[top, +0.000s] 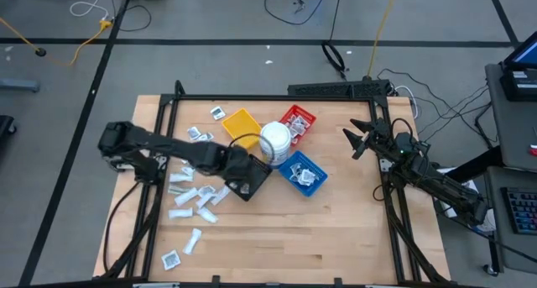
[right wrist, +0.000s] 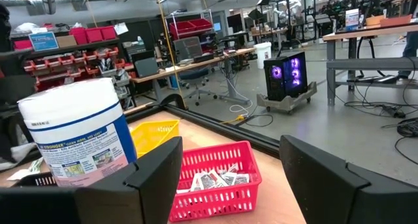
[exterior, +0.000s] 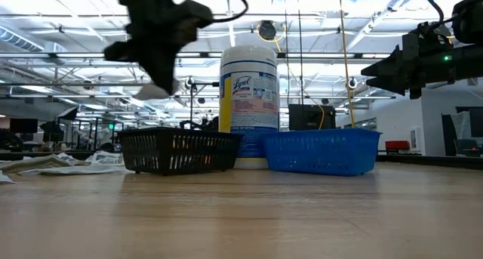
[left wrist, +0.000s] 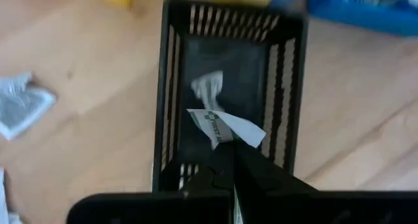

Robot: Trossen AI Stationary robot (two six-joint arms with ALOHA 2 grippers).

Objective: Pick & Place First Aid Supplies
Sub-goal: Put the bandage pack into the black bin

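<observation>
- The black tray (left wrist: pixel 228 87) is sitting on the tabletop (top: pixel 336 229) directly under the left gripper (left wrist: pixel 233 160), with one crumpled white packet (left wrist: pixel 209 88) lying on its floor.
- The left gripper is pinching a flat white packet with green print (left wrist: pixel 225 127), its fingers closed on one end, hanging it above the black tray.
- The blue tray (top: pixel 304 173) and red tray (right wrist: pixel 215 179) are each holding several small white packets; the yellow tray (top: pixel 242 124) is lying beside the round white tub (top: pixel 275 141).
- More loose packets (top: pixel 191 197) are lying scattered on the tabletop's left side.
- The right gripper (top: pixel 359 139) is hovering with fingers spread apart, holding nothing, near the tabletop's right edge.
</observation>
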